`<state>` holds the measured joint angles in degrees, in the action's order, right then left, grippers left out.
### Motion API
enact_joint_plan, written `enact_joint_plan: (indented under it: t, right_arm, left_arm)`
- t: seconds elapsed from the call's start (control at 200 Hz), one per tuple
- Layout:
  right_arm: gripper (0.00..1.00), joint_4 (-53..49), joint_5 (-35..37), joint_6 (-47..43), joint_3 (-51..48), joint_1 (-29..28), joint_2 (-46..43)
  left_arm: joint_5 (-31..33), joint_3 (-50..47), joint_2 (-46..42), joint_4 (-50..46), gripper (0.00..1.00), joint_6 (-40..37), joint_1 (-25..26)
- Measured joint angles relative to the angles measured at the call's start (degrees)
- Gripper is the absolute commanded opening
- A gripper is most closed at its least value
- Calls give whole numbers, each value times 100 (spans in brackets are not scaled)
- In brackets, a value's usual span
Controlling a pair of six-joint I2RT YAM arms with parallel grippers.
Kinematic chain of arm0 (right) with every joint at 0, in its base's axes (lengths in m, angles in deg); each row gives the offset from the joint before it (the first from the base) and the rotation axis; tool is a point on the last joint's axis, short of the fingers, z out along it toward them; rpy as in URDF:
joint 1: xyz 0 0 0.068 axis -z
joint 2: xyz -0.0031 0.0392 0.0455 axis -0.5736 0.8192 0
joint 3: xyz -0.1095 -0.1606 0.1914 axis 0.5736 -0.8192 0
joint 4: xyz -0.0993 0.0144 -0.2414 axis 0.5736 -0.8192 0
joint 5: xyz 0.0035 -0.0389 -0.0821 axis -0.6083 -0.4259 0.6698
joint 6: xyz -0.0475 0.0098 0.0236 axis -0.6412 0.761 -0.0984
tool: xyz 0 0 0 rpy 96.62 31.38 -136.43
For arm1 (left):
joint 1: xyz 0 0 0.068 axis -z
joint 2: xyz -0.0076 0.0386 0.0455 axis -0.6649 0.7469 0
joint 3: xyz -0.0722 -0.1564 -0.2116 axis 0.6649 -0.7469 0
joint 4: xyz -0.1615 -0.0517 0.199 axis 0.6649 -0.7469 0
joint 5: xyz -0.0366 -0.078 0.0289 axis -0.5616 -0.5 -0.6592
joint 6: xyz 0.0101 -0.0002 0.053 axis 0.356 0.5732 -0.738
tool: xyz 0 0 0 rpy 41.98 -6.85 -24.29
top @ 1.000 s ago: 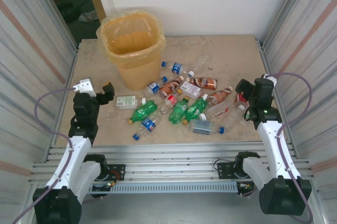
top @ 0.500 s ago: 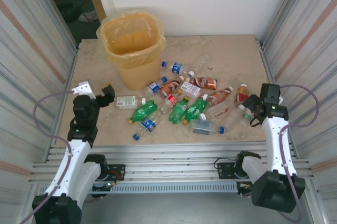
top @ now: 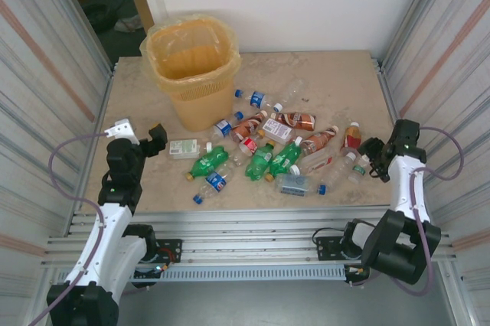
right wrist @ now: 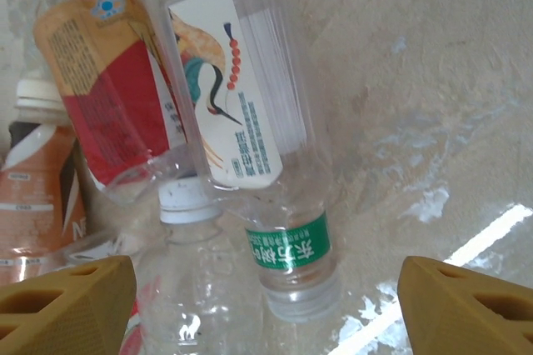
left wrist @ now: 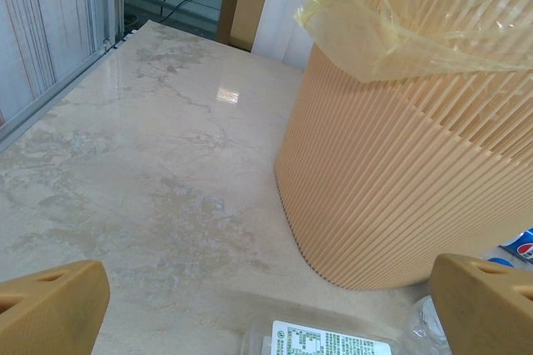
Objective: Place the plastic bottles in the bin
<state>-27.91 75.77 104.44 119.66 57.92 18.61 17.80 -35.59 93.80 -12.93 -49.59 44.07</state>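
Eighteen or so small plastic bottles (top: 268, 150), green, clear with blue caps, brown-orange and red-white labelled, are scattered flat on the beige marbled table (top: 337, 81), from its middle toward the near and right edges. The tall yellow-orange latticed plastic bin (top: 191, 73) with a translucent yellowish liner is stood upright near the far left corner, beside the pile's far end. The left gripper (top: 155, 136) is held near the left edge, fingers spread wide, nothing grasped; a clear white-labelled bottle (left wrist: 325, 342) is seen just beneath it. The right gripper (right wrist: 266, 305) is lowered near the right edge, released, fingers apart on either side of a clear crane-labelled bottle (right wrist: 250, 122), not touching it. An orange red-labelled bottle (right wrist: 108, 97) is laid just beside that one.
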Motion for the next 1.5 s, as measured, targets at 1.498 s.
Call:
enact_joint_plan:
  t: [1.498]
  right_arm:
    - [65, 1235, 37, -149, 264, 83, 2319]
  left_arm:
    - [101, -2, -55, -247, 99, -2, 0]
